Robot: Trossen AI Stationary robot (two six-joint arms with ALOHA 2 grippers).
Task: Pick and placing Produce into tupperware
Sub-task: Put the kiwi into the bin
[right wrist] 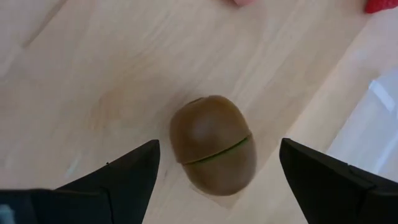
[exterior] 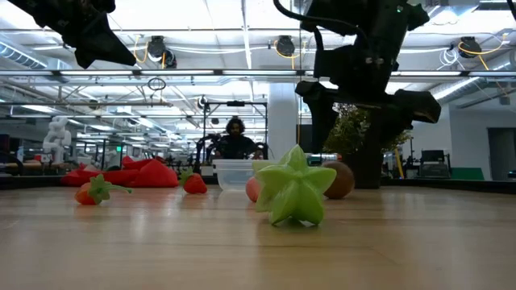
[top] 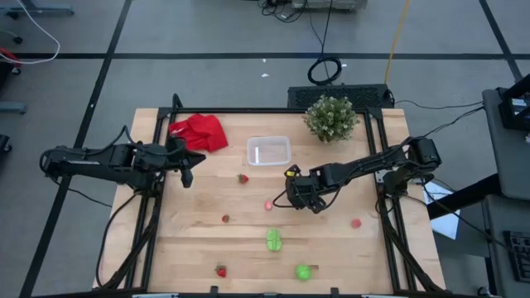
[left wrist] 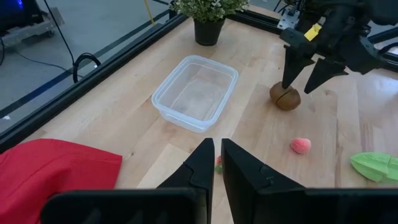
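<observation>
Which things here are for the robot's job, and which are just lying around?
For the job:
- tupperware, empty
- brown oval, between the right end effector's open fingers
- strawberries
- pink piece
- green star and green ball

Just lying about:
- red cloth
- plant
- left end effector, shut and waiting near the cloth

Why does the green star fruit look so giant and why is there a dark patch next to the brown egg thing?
In the low view the green star fruit sits closest to the camera, so it looks huge, while the room behind goes soft; in the right wrist view the brown oval throws a faint shadow on the wood, with the open right gripper just above it.
</observation>
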